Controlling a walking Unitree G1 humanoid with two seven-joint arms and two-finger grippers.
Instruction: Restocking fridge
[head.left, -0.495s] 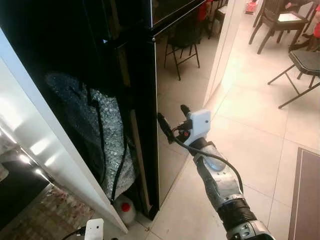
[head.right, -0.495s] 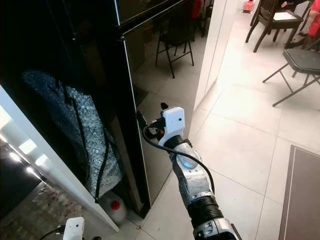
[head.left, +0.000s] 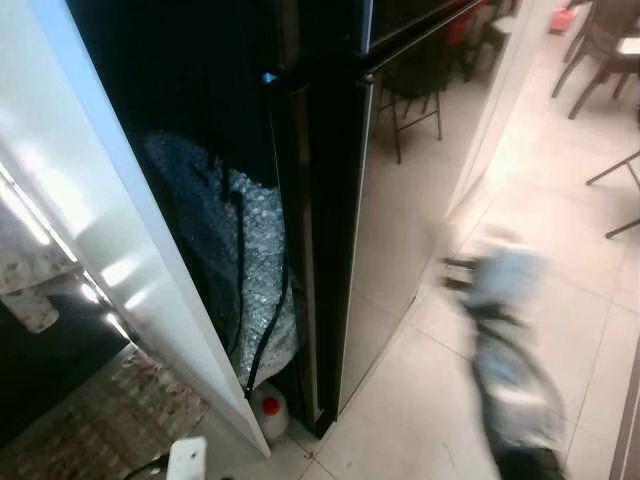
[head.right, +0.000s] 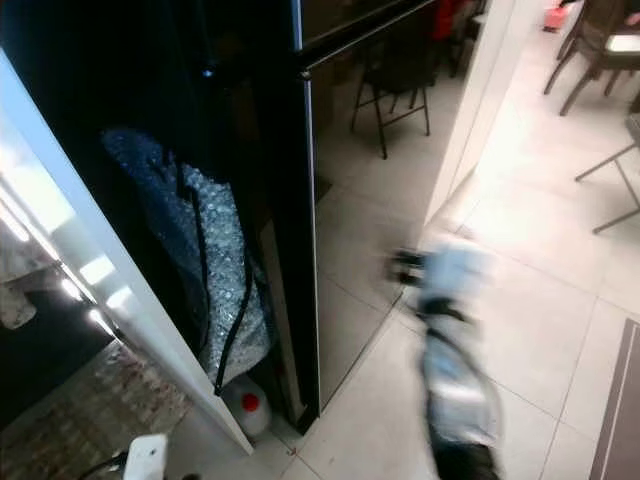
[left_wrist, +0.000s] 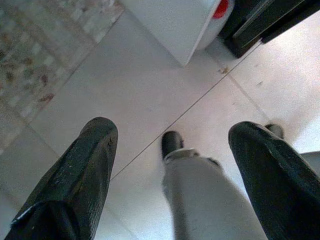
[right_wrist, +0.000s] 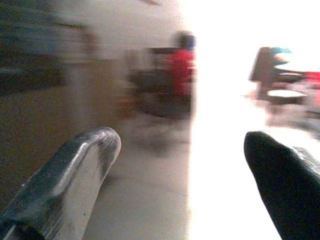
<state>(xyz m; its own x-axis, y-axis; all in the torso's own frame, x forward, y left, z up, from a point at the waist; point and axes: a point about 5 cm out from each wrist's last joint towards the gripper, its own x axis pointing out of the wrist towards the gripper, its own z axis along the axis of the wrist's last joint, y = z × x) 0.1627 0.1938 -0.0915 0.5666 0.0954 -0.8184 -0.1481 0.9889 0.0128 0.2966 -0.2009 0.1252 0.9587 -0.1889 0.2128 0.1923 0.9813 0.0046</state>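
Fridge (head.right: 300, 200): a tall black cabinet standing upright, long axis vertical, at the centre-left of your head views. Its glossy front faces the robot's right, toward the open tiled room; a horizontal seam near the top splits an upper door from the lower one. The finish is mirror-smooth, and you can see a dark folding chair and pale tiles reflected in it.

On the robot's left, the fridge's side and rear edge are exposed. A crinkled silvery sheet (head.left: 225, 270), bubble-textured, covers the lower back, with a black cable (head.left: 265, 320) running down over it. A white plastic jug with a red cap (head.left: 268, 410) sits on the floor at the base, tucked between the fridge and a slanting white panel (head.left: 100, 200).

Right gripper (head.left: 455, 278): raised in front of the lower door, apart from it, smeared by motion blur. In its wrist view your two fingers (right_wrist: 75, 175) stand well apart with nothing between them.

Left gripper (left_wrist: 170, 145): hangs low over the pale floor tiles (left_wrist: 125, 85), fingers spread wide and empty. The jug's red cap and the fridge's black foot lie ahead of it.

Patterned rug (head.left: 90, 430) at the lower left.
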